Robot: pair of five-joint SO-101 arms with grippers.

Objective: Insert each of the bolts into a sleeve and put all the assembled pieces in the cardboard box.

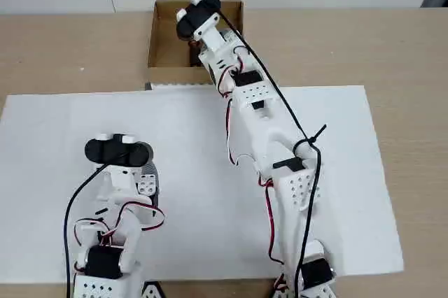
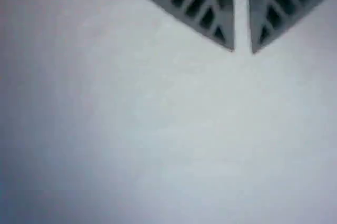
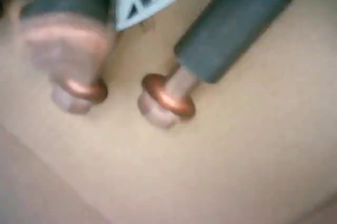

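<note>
On the high view I have the right arm stretched across the white paper sheet to the open brown cardboard box at the far edge of the wooden table. The right gripper is down inside the box. The left arm sits folded near its base, well apart from the box, so the right is plainly the nearer one.

On the left wrist view, the left gripper hangs over bare paper. Its jaws are all but together, with a thin slit between them and nothing in them.

On the right wrist view I see two assembled pieces, each a dark grey cylindrical sleeve with a copper-coloured flanged bolt through it. The far piece lies flat on the box floor. The near piece sits right against the gripper, head outward, just beside the other's head and not touching it. I cannot tell whether the right gripper is clamped on it or has let go. I judge the next move turns on that narrow side-by-side gap.
</note>
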